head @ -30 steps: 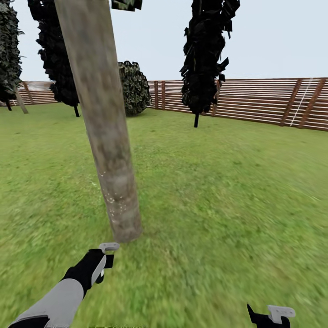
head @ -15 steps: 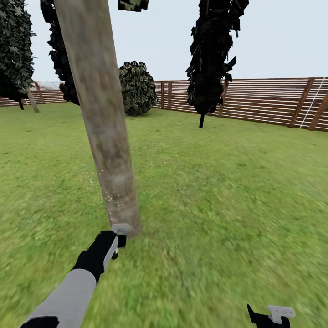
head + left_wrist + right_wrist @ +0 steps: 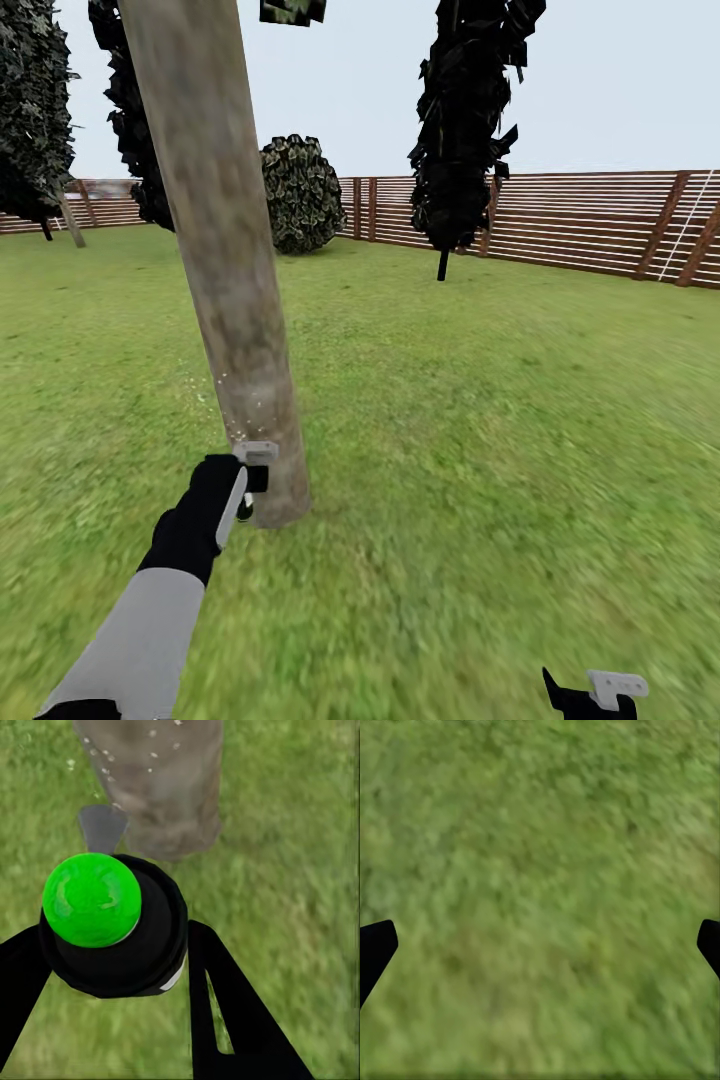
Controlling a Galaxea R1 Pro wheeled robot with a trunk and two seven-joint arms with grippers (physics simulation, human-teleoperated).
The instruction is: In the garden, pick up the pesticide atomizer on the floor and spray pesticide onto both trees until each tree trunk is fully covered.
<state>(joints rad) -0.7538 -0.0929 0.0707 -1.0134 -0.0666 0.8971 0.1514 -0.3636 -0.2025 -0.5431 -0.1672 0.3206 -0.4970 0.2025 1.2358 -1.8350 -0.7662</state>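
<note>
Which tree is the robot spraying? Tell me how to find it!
Find the long brown fence at the back of the lawn, then come forward to the nearest tree trunk. The left end effector holds the pesticide atomizer by its black body. Unlike the dark trees behind, its bark has white specks.

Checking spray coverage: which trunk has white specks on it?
The thick pale tree trunk right beside the left gripper, speckled white low down. The thin dark trunk by the fence is too distant to judge.

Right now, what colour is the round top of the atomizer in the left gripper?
Bright green, on the black pesticide atomizer; clearest in the left wrist view.
</note>
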